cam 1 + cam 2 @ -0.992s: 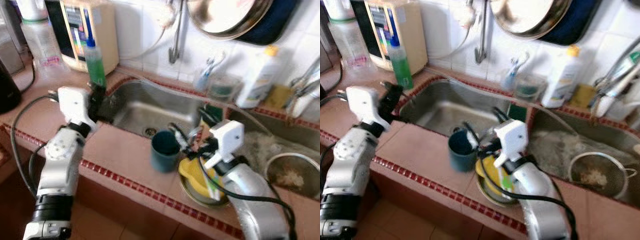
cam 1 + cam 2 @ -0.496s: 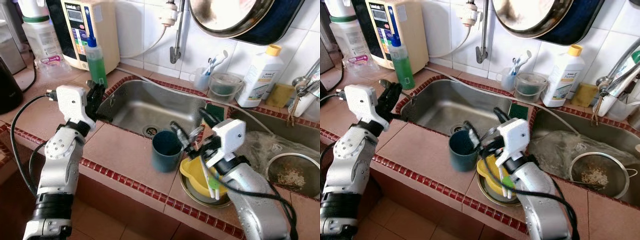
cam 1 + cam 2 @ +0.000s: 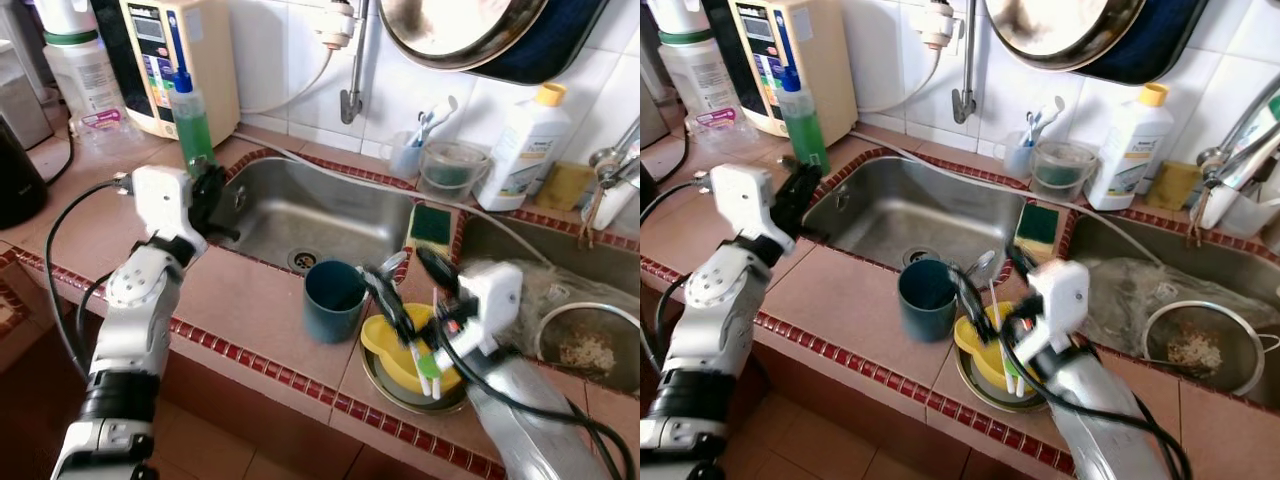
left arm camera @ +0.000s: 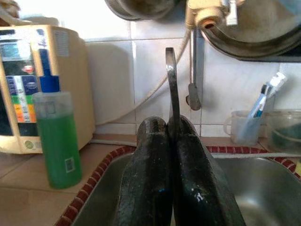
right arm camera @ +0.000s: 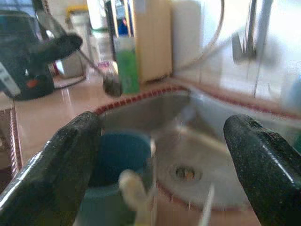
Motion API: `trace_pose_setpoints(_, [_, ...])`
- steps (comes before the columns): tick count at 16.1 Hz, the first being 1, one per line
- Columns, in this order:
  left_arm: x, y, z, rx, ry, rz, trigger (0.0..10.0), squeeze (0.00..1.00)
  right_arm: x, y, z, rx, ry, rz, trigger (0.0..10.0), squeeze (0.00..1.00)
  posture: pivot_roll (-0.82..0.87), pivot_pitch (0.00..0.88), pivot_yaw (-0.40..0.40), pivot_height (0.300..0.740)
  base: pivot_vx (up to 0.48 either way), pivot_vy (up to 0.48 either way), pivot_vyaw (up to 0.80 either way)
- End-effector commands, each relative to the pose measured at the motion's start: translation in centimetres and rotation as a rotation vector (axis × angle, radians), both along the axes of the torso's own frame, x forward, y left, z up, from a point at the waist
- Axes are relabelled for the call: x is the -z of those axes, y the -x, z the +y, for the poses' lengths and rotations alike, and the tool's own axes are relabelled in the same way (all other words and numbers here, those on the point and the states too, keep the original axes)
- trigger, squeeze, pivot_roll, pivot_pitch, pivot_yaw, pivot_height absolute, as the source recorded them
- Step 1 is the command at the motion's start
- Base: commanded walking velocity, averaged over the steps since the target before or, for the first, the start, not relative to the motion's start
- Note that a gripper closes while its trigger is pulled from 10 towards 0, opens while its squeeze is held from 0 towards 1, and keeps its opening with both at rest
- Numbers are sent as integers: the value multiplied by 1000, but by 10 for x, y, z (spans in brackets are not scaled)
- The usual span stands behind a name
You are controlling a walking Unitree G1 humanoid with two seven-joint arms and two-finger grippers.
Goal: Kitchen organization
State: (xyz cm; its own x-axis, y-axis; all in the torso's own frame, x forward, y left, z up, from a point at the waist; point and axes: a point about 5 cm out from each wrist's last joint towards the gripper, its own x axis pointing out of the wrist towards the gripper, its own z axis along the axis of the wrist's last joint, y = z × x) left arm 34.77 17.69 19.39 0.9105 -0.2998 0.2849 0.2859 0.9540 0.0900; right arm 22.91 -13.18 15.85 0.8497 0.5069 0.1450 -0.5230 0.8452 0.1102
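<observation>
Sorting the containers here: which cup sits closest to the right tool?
The dark teal cup on the counter edge beside the right tool; the clear cup holding toothbrushes stands behind the sink.

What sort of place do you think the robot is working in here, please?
Most likely a home kitchen: a steel sink set in a tiled counter, a bottle of green dish soap, and pans hanging on the wall.

2 silver arms, black cables, seemingly pebbled claws.
</observation>
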Motion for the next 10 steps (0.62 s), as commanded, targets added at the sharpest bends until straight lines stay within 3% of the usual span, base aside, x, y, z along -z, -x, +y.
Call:
trace_pose_setpoints(1, [-4, -4, -8, 31, -37, -15, 10000, 0, -5, 3, -3, -4, -8, 2, 10000, 0, -188, 13, 11, 740, 0, 0, 0])
trace_pose_setpoints(7, [5, -12, -21, 47, -75, 11, 10000, 0, -10, 9, -11, -15, -59, 68, 10000, 0, -219, 11, 26, 740, 0, 0, 0])
trace_pose_setpoints(10, [7, -17, -24, 54, -91, 9, 10000, 0, -16, 9, -21, -6, -130, 129, 10000, 0, -231, 9, 30, 740, 0, 0, 0])
